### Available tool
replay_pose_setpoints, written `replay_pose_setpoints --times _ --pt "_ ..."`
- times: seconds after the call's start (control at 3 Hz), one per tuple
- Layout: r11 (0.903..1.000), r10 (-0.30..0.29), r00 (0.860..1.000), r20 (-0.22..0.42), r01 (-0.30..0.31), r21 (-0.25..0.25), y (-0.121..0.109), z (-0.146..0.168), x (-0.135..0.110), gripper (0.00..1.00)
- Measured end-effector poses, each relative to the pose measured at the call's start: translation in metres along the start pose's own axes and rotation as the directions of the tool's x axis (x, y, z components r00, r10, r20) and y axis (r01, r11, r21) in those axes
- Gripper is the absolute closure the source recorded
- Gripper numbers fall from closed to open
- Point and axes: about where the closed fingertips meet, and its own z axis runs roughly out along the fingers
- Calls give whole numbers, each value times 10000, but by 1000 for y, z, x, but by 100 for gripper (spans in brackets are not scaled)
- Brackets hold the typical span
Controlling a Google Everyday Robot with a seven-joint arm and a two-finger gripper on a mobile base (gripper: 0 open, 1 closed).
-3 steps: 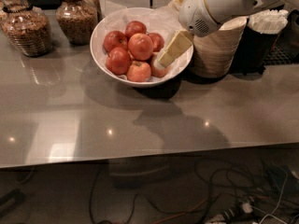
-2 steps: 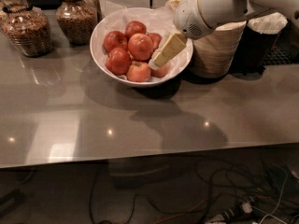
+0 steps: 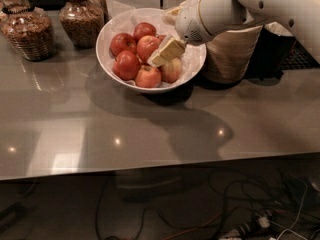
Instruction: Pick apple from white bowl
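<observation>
the white bowl point(image 3: 111, 36) sits on the grey bench point(image 3: 150, 129) in the upper middle of the frame, holding a heap of red apples point(image 3: 127, 64) on crinkled white paper. the white arm point(image 3: 250, 6) comes in from the upper right. its cream end effector point(image 3: 157, 59) points down-left into the bowl, its tip among the apples near the heap's centre. i cannot tell whether it is open or closed. two filled glass jars point(image 3: 82, 16) stand at upper left, and stacked cream bowls point(image 3: 230, 54) stand just right of the white bowl.
</observation>
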Motion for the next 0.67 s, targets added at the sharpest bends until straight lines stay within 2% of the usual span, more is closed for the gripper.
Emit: replay_pose_setpoints --times 0.67 --pt "9995 232 9997 100 -230 -216 1 19 9 26"
